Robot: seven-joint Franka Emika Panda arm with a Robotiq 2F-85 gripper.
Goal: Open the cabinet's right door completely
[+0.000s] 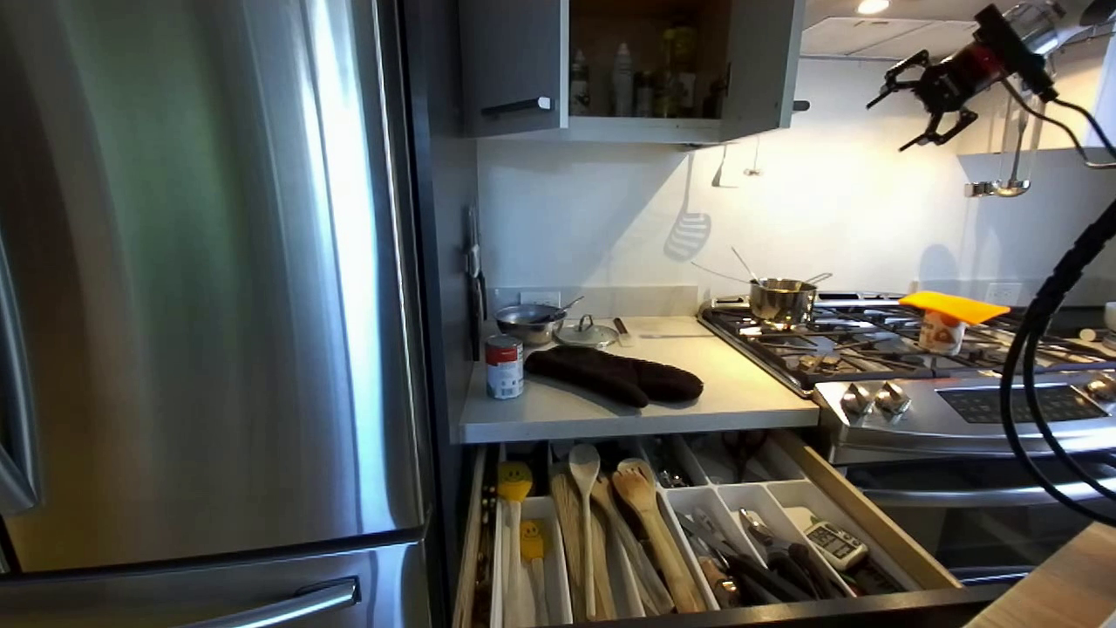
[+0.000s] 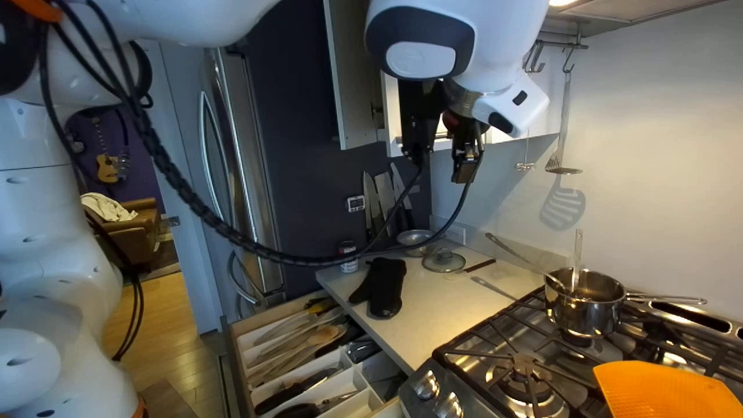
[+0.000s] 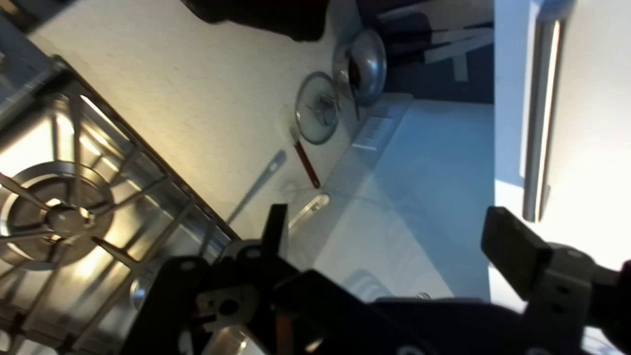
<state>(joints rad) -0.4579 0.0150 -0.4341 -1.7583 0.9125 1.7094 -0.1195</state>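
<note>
Beside the big fridge [image 1: 218, 262], one pale counter [image 1: 732, 414] is seen. Bottles [image 1: 622, 78] are held in the grey cabinet [image 1: 643, 132] above; its right door [image 1: 760, 70] is swung outward. Two yellow tools [image 1: 514, 478] are held in the drawer [image 1: 872, 517]. Two long utensils [image 2: 577, 255] are stood in one pot [image 2: 580, 313]. The gripper [image 1: 886, 127] is spread wide.

An exterior view's upper edge cuts the cabinet [image 1: 641, 131] and its right door [image 1: 763, 65]. Bottles [image 1: 622, 78] inside the cabinet are too small to identify; left of it, the refrigerator [image 1: 209, 279] is cut too.
</note>
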